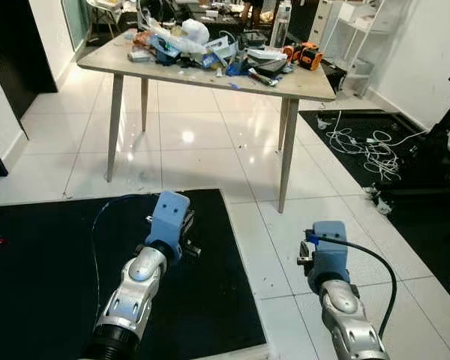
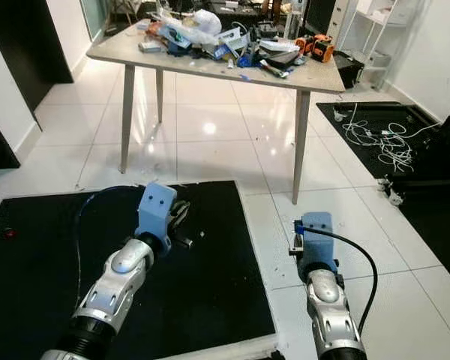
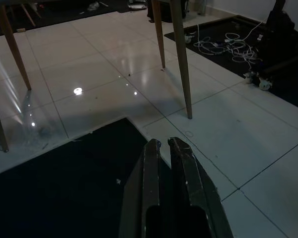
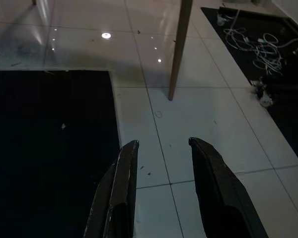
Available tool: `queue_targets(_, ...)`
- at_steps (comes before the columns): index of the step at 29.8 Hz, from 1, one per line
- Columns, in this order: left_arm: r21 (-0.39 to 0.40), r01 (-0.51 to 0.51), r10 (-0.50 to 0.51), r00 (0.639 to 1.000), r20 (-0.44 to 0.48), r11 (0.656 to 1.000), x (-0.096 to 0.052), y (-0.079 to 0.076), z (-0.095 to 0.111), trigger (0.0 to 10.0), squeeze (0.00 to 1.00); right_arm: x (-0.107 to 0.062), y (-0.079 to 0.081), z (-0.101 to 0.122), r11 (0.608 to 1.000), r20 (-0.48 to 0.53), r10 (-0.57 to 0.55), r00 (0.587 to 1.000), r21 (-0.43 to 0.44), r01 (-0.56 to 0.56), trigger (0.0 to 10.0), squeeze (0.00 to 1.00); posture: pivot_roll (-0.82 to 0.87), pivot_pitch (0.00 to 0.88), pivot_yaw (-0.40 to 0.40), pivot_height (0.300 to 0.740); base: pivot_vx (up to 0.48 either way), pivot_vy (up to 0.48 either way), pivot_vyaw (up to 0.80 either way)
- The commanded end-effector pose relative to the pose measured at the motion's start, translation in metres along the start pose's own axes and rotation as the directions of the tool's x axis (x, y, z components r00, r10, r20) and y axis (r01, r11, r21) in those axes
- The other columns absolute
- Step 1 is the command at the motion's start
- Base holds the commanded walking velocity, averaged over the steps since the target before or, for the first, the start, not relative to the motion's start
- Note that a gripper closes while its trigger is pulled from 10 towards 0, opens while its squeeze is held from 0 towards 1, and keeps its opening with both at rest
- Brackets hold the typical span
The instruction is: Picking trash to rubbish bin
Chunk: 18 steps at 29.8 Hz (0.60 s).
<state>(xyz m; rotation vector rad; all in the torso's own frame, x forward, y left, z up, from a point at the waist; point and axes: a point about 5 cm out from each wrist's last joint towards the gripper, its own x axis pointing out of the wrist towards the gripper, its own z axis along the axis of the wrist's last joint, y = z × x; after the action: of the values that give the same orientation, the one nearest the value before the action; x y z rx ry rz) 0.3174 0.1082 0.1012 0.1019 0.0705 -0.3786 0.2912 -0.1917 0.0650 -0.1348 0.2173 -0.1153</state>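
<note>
Left gripper (image 3: 164, 146): smooth black fingers pressed together, held high above the matte black floor mat (image 1: 45, 277). Right gripper (image 4: 161, 146): fingers spread, empty, over glossy white tiles (image 4: 208, 119). Trash (image 1: 210, 45) lies heaped on the pale, slant-legged table (image 1: 315, 86), well apart from both grippers. No legible writing.

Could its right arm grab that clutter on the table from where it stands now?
Probably not. The right tool is held open, high over the floor tiles, while the clutter sits on the table, well ahead. It would likely need to walk closer.
</note>
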Motion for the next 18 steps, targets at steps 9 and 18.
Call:
queue_targets(9, 0.005, 0.025, -0.025, 1.0, 0.017, 1.0, -0.0011, -0.0047, 0.0013, 10.0, 0.0, -0.0005, 0.0009, -0.0068, 1.0, -0.035, 0.015, 0.999, -0.025, -0.016, 10.0, 0.0, -0.12, 0.036, -0.037, 0.74, 0.329, 0.0, 0.0)
queue_targets(18, 0.004, 0.035, -0.035, 0.999, 0.026, 0.999, -0.0006, -0.0046, 0.0025, 10.0, 0.0, 0.0001, -0.0003, -0.0068, 1.0, -0.034, 0.009, 0.999, -0.024, -0.01, 10.0, 0.0, -0.12, 0.035, -0.035, 0.74, 0.413, 0.0, 0.0)
